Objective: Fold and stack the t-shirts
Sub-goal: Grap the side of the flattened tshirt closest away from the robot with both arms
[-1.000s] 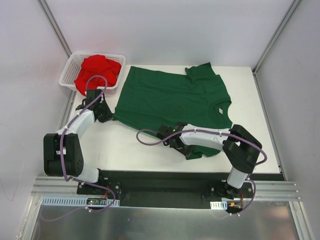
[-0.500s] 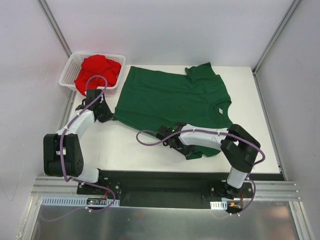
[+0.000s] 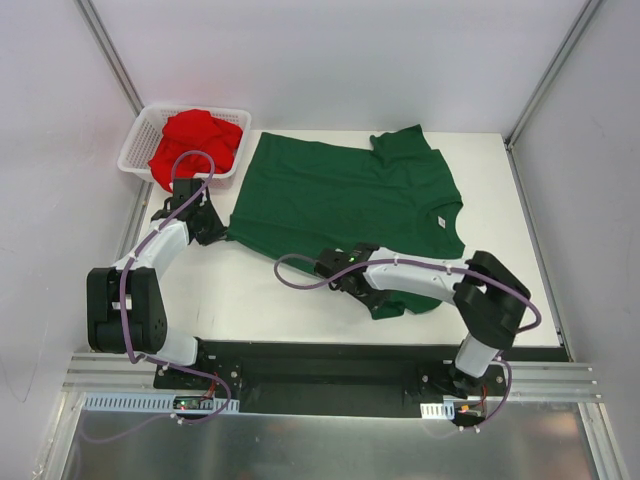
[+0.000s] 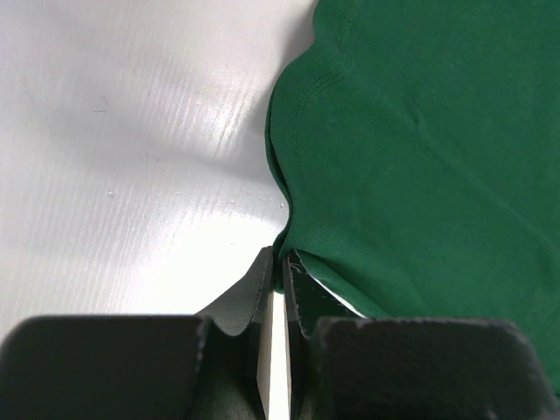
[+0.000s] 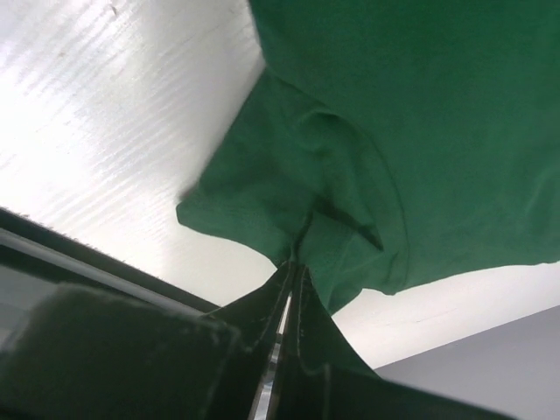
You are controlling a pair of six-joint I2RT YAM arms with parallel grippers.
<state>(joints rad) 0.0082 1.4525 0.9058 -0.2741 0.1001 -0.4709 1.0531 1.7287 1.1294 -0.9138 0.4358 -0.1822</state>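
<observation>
so the dark green t-shirt [image 3: 340,195] lies spread flat on the table [image 3: 260,300], left gripper [image 4: 280,262] pinching its hem corner, right gripper [image 5: 293,271] squeezed onto the near sleeve -- red t-shirt [image 3: 195,140] crumpled in the white mesh basket [image 3: 135,145].

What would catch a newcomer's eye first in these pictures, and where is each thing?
A dark green t-shirt lies spread flat across the middle of the white table. The left hand pinches its near left corner and the right hand pinches its near edge, both shut on it. A bright red t-shirt sits heaped in a white mesh basket at the far left corner.
</observation>
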